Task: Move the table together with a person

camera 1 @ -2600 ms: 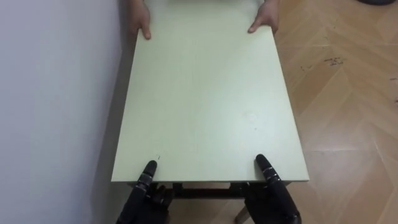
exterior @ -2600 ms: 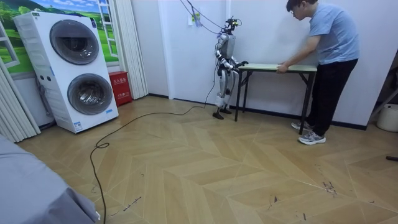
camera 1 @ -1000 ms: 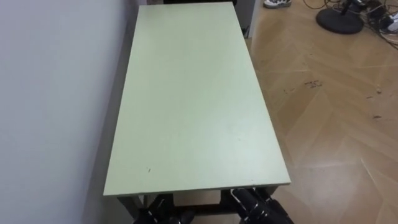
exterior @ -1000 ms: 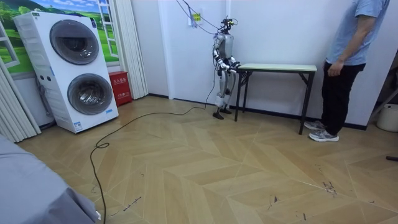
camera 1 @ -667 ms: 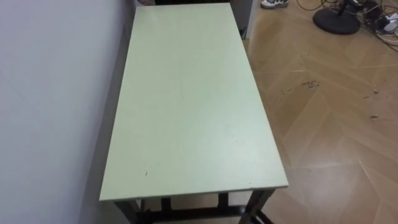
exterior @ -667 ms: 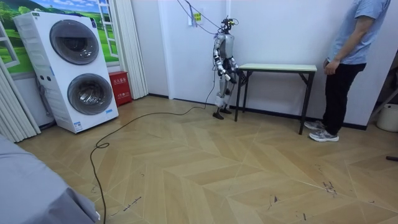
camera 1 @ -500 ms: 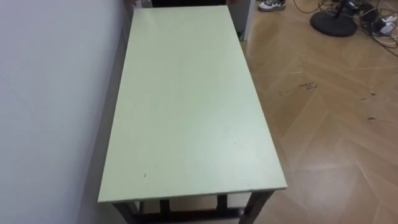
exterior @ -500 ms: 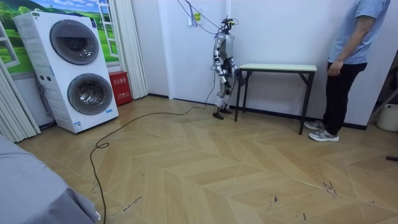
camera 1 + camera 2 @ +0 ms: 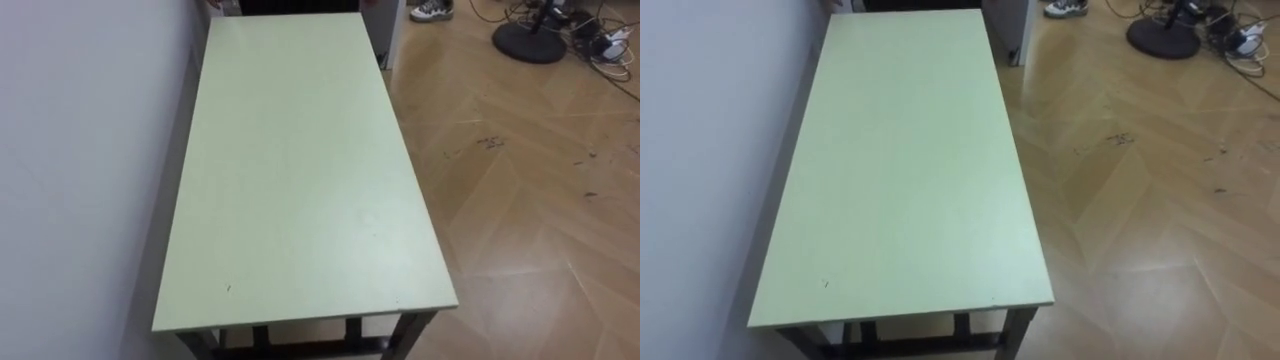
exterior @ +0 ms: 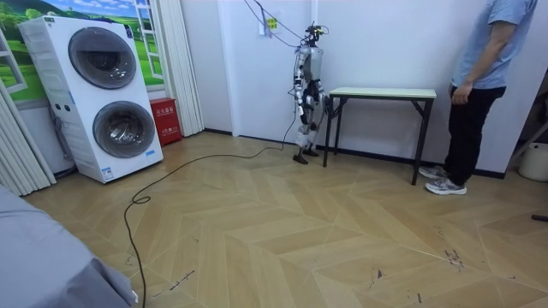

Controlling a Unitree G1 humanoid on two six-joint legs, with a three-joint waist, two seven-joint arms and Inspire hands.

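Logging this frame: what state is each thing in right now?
Table: standing on the floor along the wall, nobody holding it.
Person: standing upright at the table's far end, hands off it.
Upper machine door: shut.
Lower machine door: shut.

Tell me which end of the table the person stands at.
The end on the room view's right: the person stands there, not touching the table; the robot stands at the other end.
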